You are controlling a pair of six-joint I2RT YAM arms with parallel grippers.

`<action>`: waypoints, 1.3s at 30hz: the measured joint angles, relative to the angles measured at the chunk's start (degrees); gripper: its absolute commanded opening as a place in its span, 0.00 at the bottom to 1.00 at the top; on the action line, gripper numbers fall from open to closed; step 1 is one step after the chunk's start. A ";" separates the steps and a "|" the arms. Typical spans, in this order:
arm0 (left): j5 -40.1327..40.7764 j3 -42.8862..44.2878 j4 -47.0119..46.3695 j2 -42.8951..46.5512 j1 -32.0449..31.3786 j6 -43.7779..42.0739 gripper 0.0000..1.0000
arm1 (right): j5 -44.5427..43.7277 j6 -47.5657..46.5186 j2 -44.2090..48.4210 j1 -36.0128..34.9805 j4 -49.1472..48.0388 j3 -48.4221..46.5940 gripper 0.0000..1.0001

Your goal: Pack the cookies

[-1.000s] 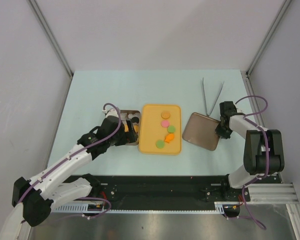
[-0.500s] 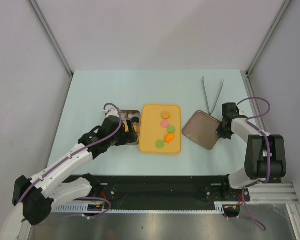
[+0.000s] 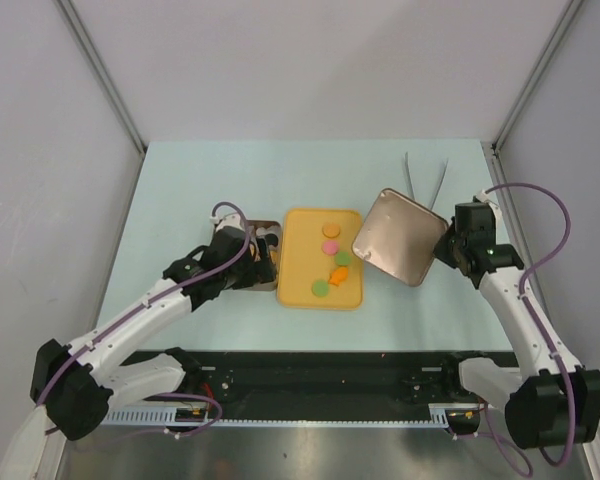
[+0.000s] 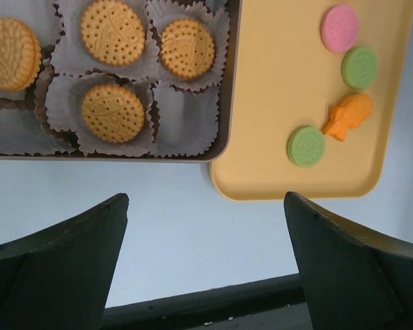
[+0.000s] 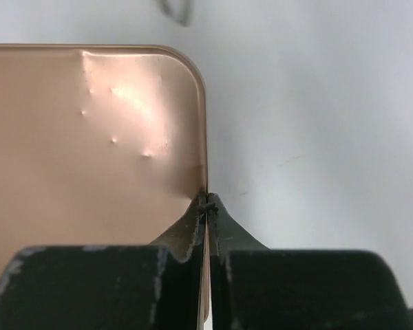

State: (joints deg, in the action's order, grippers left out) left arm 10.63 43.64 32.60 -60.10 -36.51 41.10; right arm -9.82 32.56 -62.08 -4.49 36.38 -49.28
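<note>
Several cookies lie on the yellow tray (image 3: 298,262): an orange one (image 3: 331,229), a pink one (image 3: 330,246), two green ones (image 3: 320,288) and an orange fish-shaped piece (image 3: 337,274). The left wrist view shows the pink cookie (image 4: 340,29) and several tan cookies (image 4: 112,112) in white paper cups inside the tin (image 4: 224,103). My left gripper (image 3: 262,262) hovers over the tin (image 3: 264,223), open and empty (image 4: 204,199). My right gripper (image 3: 447,248) is shut (image 5: 206,201) on the rim of the copper lid (image 3: 398,235), held tilted above the table.
Metal tongs (image 3: 425,185) lie at the back right of the table. The lifted lid (image 5: 89,151) overhangs the tray's right edge. One paper cup (image 4: 184,120) in the tin's near right corner holds nothing. The table's black front rail is along the near edge.
My right gripper has lifted the copper lid off the table and swung it up and left toward the tray, tilting it. My left gripper has barely moved.
</note>
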 measured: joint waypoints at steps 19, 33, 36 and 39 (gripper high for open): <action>-12.85 9.92 -11.54 -2.16 0.00 -7.26 1.00 | 9.46 -1.44 -9.66 -20.37 -1.92 -11.30 0.00; -18.95 6.88 -21.46 0.59 0.00 -7.69 0.92 | 9.38 -2.58 -10.91 -25.42 -1.44 -13.42 0.00; -20.02 6.12 -22.58 0.48 0.00 -7.74 0.86 | 10.12 -2.56 -10.91 -26.71 -1.49 -14.84 0.00; -20.83 4.96 -24.02 0.46 0.00 -7.78 0.70 | 11.21 -2.47 -10.91 -27.74 -1.55 -16.37 0.00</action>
State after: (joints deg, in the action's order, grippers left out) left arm -10.20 48.60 8.58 -59.64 -36.51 33.32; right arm 1.39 30.09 -72.99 -32.23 34.83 -65.65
